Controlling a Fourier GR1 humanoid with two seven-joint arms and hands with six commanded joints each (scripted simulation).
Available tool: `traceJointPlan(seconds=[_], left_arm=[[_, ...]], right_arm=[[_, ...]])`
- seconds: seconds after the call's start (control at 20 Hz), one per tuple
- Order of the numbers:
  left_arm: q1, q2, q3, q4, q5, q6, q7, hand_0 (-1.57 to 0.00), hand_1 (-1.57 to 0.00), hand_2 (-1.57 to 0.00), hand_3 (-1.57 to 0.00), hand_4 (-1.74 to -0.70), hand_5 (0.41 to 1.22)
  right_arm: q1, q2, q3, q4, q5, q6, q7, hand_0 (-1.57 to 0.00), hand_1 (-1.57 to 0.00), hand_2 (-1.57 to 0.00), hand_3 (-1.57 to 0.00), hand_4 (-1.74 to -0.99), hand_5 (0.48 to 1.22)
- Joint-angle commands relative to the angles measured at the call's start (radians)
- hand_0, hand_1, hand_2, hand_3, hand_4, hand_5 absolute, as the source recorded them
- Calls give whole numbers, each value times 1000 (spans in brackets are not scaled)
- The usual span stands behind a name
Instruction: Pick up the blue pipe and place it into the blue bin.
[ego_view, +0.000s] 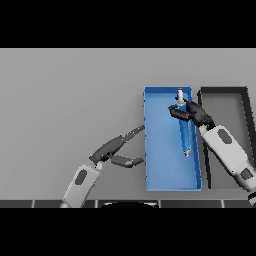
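Right hand (192, 112) sits over the blue bin (160, 170), up in the far right part of it, and its dark fingers are curled round the upper part of the blue pipe (184, 135). That's a firm wrap: fingers reach across the pipe from the right and poke out on its left side, toward the bin's middle. Its white and grey forearm slants away from the bin's right wall toward the near right, crossing in front of the black bin (227, 102), which stands just beside the blue bin on its right, the two walls very close together.

Now the pipe itself: it runs lengthwise along the blue bin's right side, almost parallel to the right wall, within the bin's outline. A pale, whitish tip shows at its far end, near the bin's far wall, above the hand. Its near end, with a small light-coloured cap, points toward the bin's near wall and stops about two thirds of the way down. Whether the pipe touches the bin's floor or hangs just above it, I cannot tell from this angle.

Over on the other side, the left hand (116, 150) lies on the blue bin's left, outside it, over the grey table (65, 100). Its fingers are straight and relaxed, reaching toward the bin's left wall with the tips just beside it, thumb spread apart below them, holding nothing.
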Motion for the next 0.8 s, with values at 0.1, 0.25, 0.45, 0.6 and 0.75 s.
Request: traceJointPlan(seconds=[0.1, 0.25, 0.45, 0.6, 0.75], left_arm=[[0, 3, 6, 5, 1, 2, -1, 1, 1, 1, 1, -927, 496], [0, 7, 9, 7, 7, -4, -12, 1, 1, 1, 1, -929, 496], [-2, -9, -3, 11, -4, 6, -1, 1, 1, 1, 1, -932, 497], [-13, 7, 16, 10, 8, -1, 8, 1, 1, 1, 1, -930, 496], [-19, 1, 11, 26, 0, 1, -6, 1, 1, 1, 1, -930, 495]], right_arm=[[-9, -23, 44, 0, 15, 43, 0, -145, -137, -132, -38, -1205, 837], [-26, -49, 94, -1, 11, 50, 0, -74, -70, -67, -19, -1161, 771], [-37, -63, 114, 6, 15, 84, -9, -30, -28, -27, -7, -1099, 725], [-41, -68, 128, -3, 30, 112, -27, -19, -17, -17, -4, -1084, 713], [-40, -71, 127, -9, 22, 124, -29, -19, -17, -17, -4, -1084, 714]])
